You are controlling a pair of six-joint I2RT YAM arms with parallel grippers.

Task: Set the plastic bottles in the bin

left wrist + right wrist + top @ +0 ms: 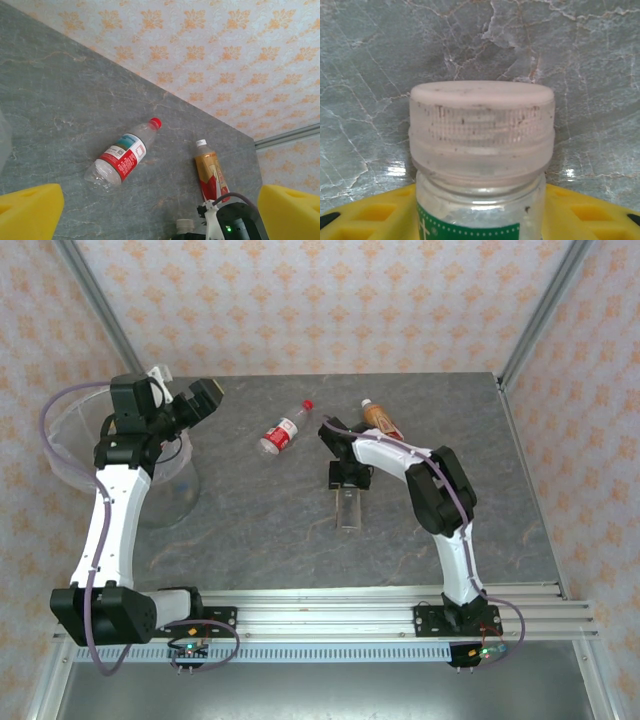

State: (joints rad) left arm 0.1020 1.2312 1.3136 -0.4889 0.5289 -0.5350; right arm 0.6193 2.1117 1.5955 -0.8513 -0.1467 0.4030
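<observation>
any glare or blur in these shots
Right wrist: white-capped bottle sharp up close, two glare spots on the table beside it. Left wrist: red-capped bottle crisp, no glare. Top external: even light, only faint shadows.

- White-capped bottle: clear, green label. Clamped between the fingers of the right gripper, its body reaching from the jaws toward the arm bases.
- Red-capped bottle: clear, red-and-white label. On its side, apart to the left of the right gripper, between it and the left gripper.
- Brown-labelled bottle: pale cap. On its side, beyond the right gripper, slightly right.
- Bin: round, translucent, upright, below and near-left of the left gripper.
</observation>
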